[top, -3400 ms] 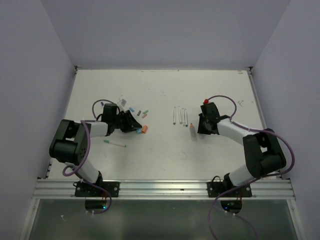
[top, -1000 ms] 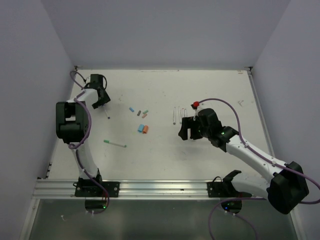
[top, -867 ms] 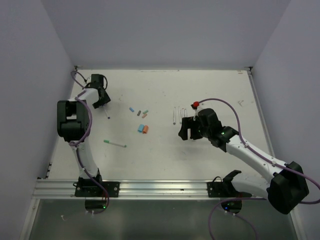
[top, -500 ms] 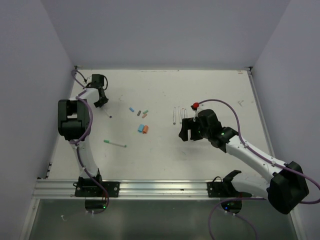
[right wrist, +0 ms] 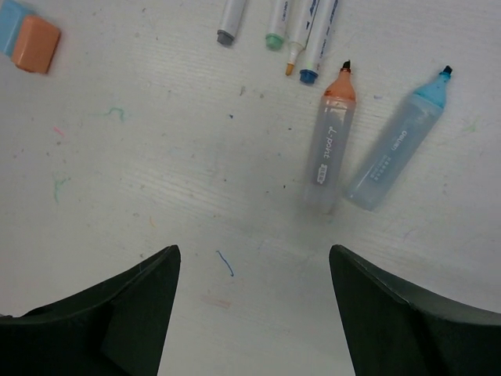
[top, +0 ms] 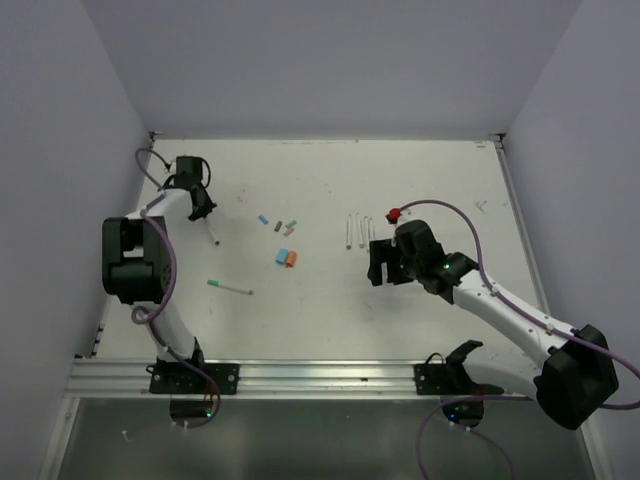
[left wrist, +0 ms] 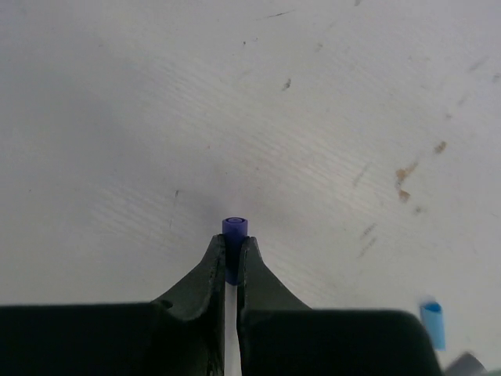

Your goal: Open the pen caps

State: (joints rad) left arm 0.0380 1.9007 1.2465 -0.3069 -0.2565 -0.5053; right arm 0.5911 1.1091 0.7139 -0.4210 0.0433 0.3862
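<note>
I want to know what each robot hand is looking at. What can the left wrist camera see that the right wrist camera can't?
Only the left wrist view shows the left gripper shut on a purple-capped pen, and a small blue cap lying at the lower right. Only the right wrist view shows the right gripper open, an orange marker and a blue marker with their caps off, four thin pens above them, and an orange cap at the top left. Both show the white table.

Lab: robot table [top: 330,320], bare walls [top: 330,60]
</note>
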